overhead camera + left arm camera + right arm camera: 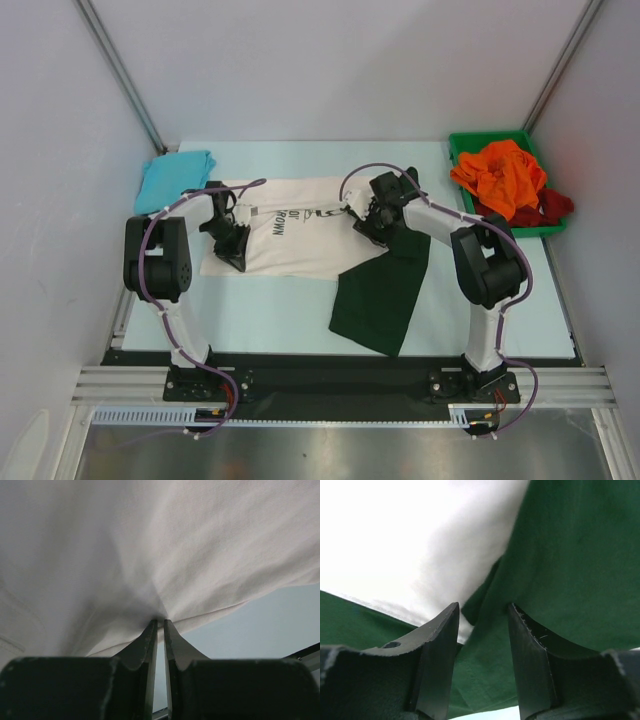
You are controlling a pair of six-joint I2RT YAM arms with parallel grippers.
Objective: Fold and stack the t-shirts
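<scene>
Left fingers (145, 645) pinch cream shirt (300, 240); right fingers (440, 650) straddle its green sleeve (380, 295), grip unclear; bin (470, 137) beyond.

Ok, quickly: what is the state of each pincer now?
Left pincer: closed, pinching the cream t-shirt at its edge.
Right pincer: open, fingers astride a fold of the dark green sleeve, not clamped on it.
</scene>
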